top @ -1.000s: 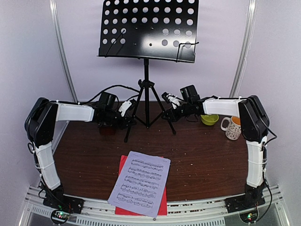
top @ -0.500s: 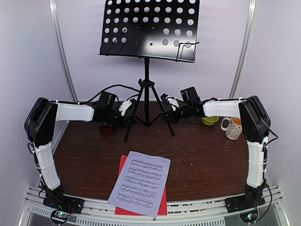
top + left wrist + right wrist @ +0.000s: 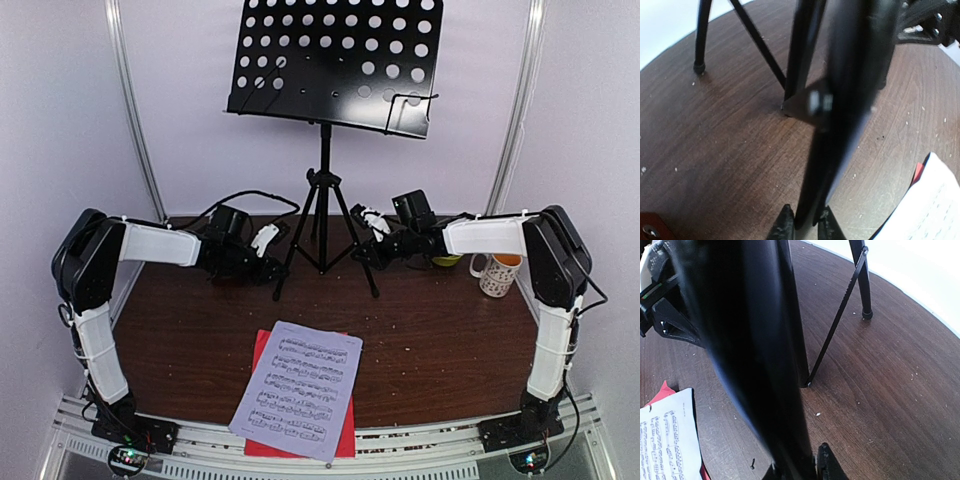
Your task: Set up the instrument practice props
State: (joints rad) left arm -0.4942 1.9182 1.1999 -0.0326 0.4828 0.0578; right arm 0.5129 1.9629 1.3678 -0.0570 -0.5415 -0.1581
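The black tripod music stand (image 3: 324,190) stands at the back of the table, its perforated desk (image 3: 338,62) high above. My left gripper (image 3: 276,242) is shut on the stand's left leg (image 3: 815,190), which runs between the fingertips (image 3: 785,226). My right gripper (image 3: 371,236) is shut on the right leg (image 3: 785,405); one fingertip (image 3: 826,464) shows, the other is hidden behind the leg. A white music sheet (image 3: 297,388) lies on a red one (image 3: 346,432) at the near edge. The white sheet (image 3: 932,205) and red sheet (image 3: 919,172) also show in the left wrist view.
A green bowl (image 3: 447,261) sits half hidden behind my right arm. A spotted white mug (image 3: 495,274) stands at the right edge. A red-brown corner (image 3: 650,227) shows low in the left wrist view. White walls close in the back and sides.
The stand has shifted to the right, and both grippers have moved a little. The right gripper's jaws have closed on the right leg.
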